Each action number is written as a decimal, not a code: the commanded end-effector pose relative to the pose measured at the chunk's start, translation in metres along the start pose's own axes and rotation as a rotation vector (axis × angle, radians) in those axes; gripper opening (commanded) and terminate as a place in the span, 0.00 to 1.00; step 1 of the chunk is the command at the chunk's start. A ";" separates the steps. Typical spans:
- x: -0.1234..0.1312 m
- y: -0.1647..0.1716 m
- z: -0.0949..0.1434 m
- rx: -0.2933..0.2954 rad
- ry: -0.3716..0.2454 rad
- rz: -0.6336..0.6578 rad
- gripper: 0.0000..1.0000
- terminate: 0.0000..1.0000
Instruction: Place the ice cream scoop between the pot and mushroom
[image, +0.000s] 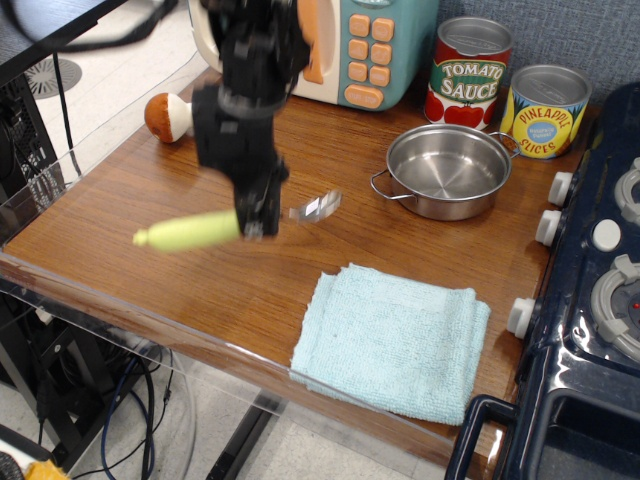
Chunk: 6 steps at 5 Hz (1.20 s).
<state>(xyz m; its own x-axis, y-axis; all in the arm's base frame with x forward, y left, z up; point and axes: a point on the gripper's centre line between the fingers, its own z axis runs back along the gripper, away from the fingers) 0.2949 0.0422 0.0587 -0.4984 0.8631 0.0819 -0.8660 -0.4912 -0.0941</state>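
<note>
My gripper (257, 222) is shut on the ice cream scoop (195, 231) and holds it in the air above the wooden table. The yellow-green handle sticks out to the left and the silver bowl (316, 207) to the right. The image is motion-blurred. The steel pot (446, 170) stands at the back right, well apart from the scoop. The mushroom (167, 117), with an orange-brown cap and a white stem, lies at the back left, partly hidden behind my arm.
A light blue folded cloth (392, 340) lies at the front of the table. A tomato sauce can (469, 72) and a pineapple can (545, 110) stand behind the pot. A toy microwave (340, 45) stands at the back. A dark toy stove (590, 290) is on the right.
</note>
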 end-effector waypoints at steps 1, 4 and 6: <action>-0.008 -0.064 0.025 -0.036 -0.054 0.207 0.00 0.00; -0.020 -0.119 0.000 -0.005 -0.128 0.348 0.00 0.00; -0.018 -0.132 -0.019 0.013 -0.186 0.361 0.00 0.00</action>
<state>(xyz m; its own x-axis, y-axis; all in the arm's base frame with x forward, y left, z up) 0.4116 0.0812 0.0228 -0.7551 0.6005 0.2631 -0.6393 -0.7635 -0.0919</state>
